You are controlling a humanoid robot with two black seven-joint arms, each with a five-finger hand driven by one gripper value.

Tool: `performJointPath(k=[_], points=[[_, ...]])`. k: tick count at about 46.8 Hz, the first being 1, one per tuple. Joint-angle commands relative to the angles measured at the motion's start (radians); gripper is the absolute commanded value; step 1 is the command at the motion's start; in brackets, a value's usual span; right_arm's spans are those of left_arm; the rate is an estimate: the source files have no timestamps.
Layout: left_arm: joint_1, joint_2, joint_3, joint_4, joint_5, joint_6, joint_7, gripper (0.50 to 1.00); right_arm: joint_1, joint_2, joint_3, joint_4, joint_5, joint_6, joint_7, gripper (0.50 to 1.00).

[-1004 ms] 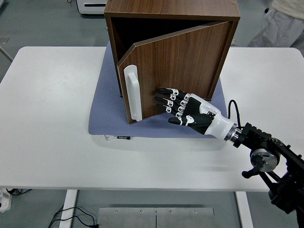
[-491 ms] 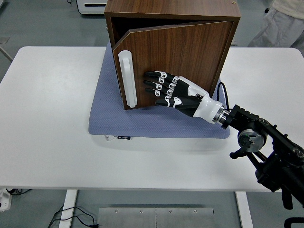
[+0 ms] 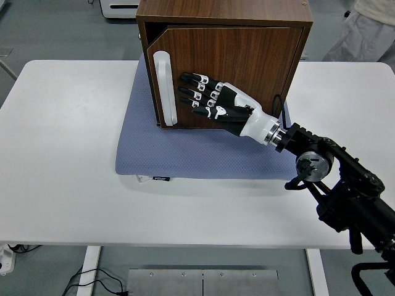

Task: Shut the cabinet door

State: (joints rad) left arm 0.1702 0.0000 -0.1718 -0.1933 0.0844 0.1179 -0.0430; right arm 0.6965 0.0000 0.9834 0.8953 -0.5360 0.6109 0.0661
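Note:
A dark wooden cabinet (image 3: 222,12) stands on a blue-grey mat (image 3: 185,154) at the back middle of the white table. Its door (image 3: 247,68) is almost flush with the front, with only a thin dark gap along the top and left edge. A white vertical handle (image 3: 165,86) sits on the door's left side. My right hand (image 3: 207,98) lies flat against the door face just right of the handle, fingers spread and holding nothing. The left arm is out of sight.
The white table (image 3: 62,154) extends to both sides of the mat. A person's light trousers (image 3: 364,31) show at the top right behind the table. A white device (image 3: 117,7) stands on the floor at the top.
My right hand has pushed forward and left against the door. The door has swung from clearly ajar to nearly flush with the cabinet front.

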Motion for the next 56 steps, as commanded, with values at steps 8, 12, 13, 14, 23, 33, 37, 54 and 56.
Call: performJointPath(k=[8,12,13,14,23,33,37,54,56], points=[[0.0,0.0,0.0,0.0,0.0,0.0,0.0,1.0,0.026,0.0,0.031,-0.027,0.051,0.0,0.003,1.0],[0.0,0.0,0.0,0.0,0.0,-0.001,0.0,1.0,0.028,0.0,0.055,-0.047,0.053,0.0,0.004,1.0],[0.0,0.0,0.0,0.0,0.0,0.0,0.0,1.0,0.028,0.0,0.058,-0.053,0.053,0.0,0.004,1.0],[0.0,0.0,0.0,0.0,0.0,0.0,0.0,1.0,0.028,0.0,0.06,-0.059,0.053,0.0,0.004,1.0],[0.0,0.0,0.0,0.0,0.0,-0.001,0.0,1.0,0.026,0.0,0.061,-0.064,0.053,0.0,0.008,1.0],[0.0,0.0,0.0,0.0,0.0,0.0,0.0,1.0,0.005,0.0,0.057,-0.018,0.051,0.0,0.006,1.0],[0.0,0.0,0.0,0.0,0.0,-0.001,0.0,1.0,-0.017,-0.015,0.055,0.011,0.051,0.0,0.006,1.0],[0.0,0.0,0.0,0.0,0.0,0.0,0.0,1.0,-0.136,-0.19,0.073,0.169,0.051,0.0,0.004,1.0],[0.0,0.0,0.0,0.0,0.0,0.0,0.0,1.0,-0.158,-0.212,0.084,0.191,0.051,0.0,0.004,1.0]])
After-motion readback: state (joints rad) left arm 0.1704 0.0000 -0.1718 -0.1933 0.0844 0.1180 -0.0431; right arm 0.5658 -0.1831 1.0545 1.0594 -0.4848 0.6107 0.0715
